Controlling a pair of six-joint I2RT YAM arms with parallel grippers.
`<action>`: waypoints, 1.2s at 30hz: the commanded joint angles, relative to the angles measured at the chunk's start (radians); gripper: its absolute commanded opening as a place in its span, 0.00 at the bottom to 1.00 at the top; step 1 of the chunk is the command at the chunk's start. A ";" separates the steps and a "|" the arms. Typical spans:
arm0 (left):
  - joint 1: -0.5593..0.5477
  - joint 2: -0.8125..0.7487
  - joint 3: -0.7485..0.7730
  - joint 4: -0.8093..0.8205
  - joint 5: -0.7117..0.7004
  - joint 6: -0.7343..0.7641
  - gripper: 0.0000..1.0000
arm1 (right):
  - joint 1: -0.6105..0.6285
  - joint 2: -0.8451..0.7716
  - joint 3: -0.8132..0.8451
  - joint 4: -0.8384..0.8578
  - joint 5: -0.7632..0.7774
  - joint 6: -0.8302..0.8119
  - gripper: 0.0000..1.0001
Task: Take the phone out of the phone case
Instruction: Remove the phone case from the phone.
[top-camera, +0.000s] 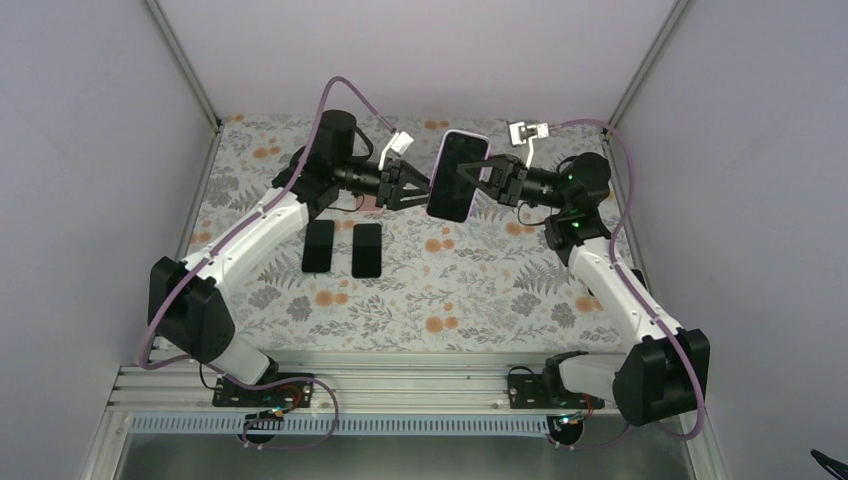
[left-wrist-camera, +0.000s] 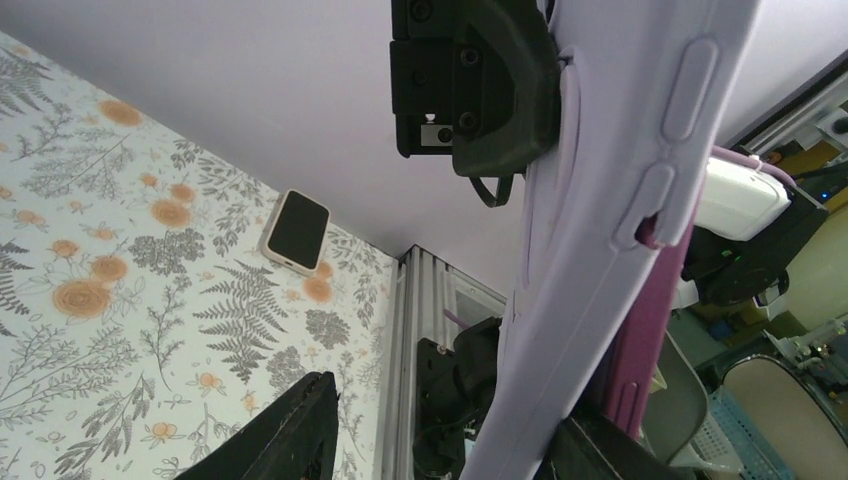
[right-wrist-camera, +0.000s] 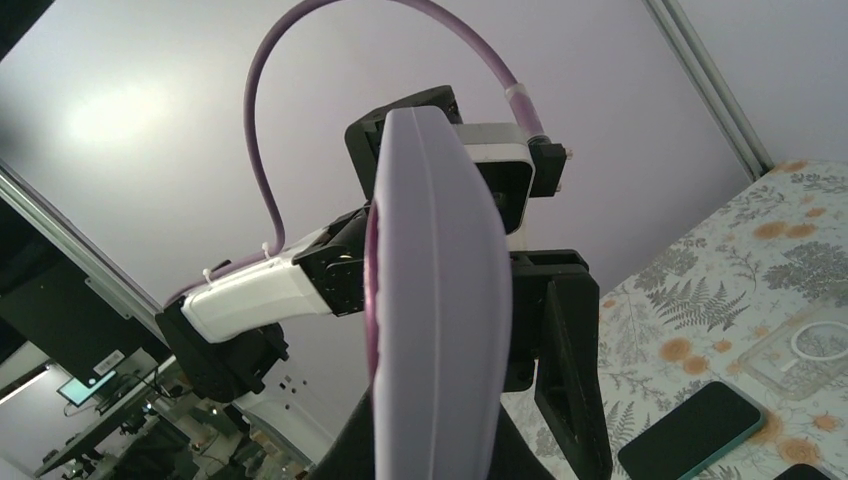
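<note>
The phone (top-camera: 458, 172) stands upright in the air in its lavender phone case (top-camera: 468, 135), screen toward the top camera. My right gripper (top-camera: 478, 180) is shut on the case's right edge; in the right wrist view the case (right-wrist-camera: 440, 300) runs edge-on between its fingers. A magenta strip of the phone (left-wrist-camera: 650, 330) shows beside the case (left-wrist-camera: 600, 230). My left gripper (top-camera: 412, 187) is open at the left edge and straddles the case. Its one finger (left-wrist-camera: 285, 430) stands clear of the case. The other finger (left-wrist-camera: 600, 450) sits against the phone's side.
Two dark phones (top-camera: 318, 245) (top-camera: 367, 250) lie side by side on the floral cloth under the left arm. A phone in a pale case (left-wrist-camera: 296, 230) lies near the wall. A clear empty case (right-wrist-camera: 810, 350) lies by a dark phone (right-wrist-camera: 690, 430).
</note>
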 joint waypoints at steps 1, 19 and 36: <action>-0.003 0.001 0.009 0.167 -0.022 -0.027 0.47 | 0.078 0.001 0.005 -0.111 -0.188 -0.118 0.04; -0.024 -0.011 -0.010 0.387 -0.028 -0.170 0.46 | 0.183 0.073 -0.022 -0.165 -0.220 -0.182 0.04; 0.013 -0.034 -0.157 0.606 -0.004 -0.382 0.12 | 0.109 0.162 0.156 -0.292 -0.188 -0.227 0.06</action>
